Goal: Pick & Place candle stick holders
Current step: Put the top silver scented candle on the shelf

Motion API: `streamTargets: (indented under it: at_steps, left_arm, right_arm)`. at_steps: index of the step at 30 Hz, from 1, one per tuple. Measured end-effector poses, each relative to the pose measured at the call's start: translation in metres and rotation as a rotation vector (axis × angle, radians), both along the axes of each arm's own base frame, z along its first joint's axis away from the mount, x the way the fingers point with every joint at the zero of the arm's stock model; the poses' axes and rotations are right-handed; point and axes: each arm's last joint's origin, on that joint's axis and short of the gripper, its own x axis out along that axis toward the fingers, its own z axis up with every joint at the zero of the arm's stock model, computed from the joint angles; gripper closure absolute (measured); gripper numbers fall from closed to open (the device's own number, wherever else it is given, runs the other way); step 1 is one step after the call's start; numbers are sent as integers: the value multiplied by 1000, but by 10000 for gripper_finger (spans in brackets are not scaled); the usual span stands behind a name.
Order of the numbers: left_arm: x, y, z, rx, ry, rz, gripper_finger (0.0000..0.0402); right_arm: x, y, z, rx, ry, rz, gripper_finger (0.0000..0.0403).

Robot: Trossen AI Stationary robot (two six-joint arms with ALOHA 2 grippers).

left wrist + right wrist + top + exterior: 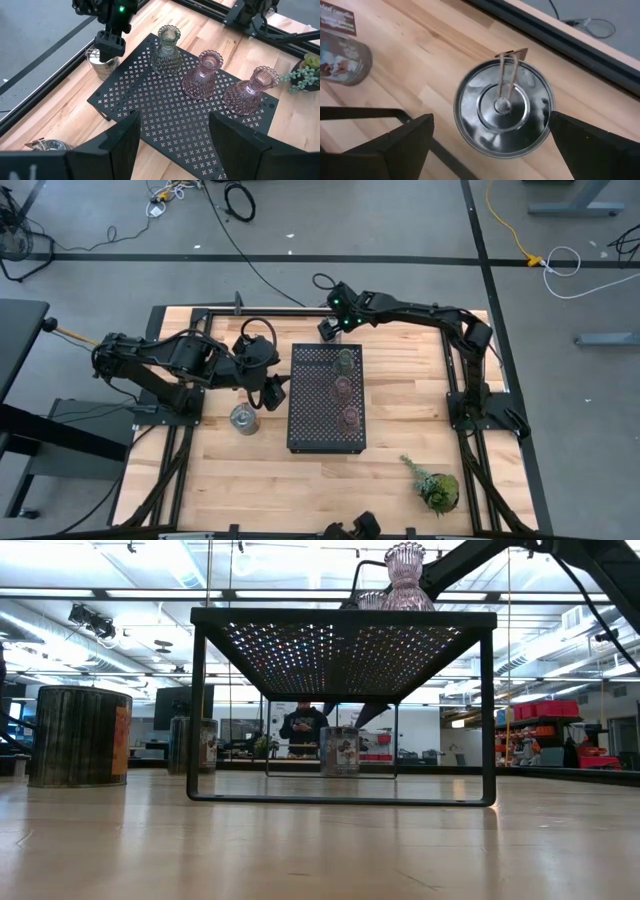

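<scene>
The black perforated tray (327,430) stands on its legs on the table. On its top stand a pale green glass holder (166,47) and two pinkish holders (204,75) (252,90). A silvery metal holder (504,107) stands on the table by the tray's far edge. My right gripper (495,145) is open above it, one finger on either side, touching nothing. A second silvery holder (243,418) stands on the table left of the tray. My left gripper (172,145) is open and empty above the tray's left edge.
A third metal tin with a printed label (340,55) stands on the table near the right gripper. A leafy green sprig (435,485) lies at the near right of the table. Black frame rails (470,395) run along the table's sides. A person stands in the room behind (303,725).
</scene>
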Motion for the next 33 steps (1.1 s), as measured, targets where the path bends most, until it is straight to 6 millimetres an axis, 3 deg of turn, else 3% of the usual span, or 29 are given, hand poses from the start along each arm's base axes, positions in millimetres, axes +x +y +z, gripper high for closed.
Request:
streamTargets:
  at_steps: [19,33]
  left_arm:
    - [0,0,0,3,2,-2,164]
    - [0,0,0,0,0,1,164]
  right_arm:
    - [-8,-2,-2,-20,80,-21,7]
    - [-5,-3,11,-72,84,-25,7]
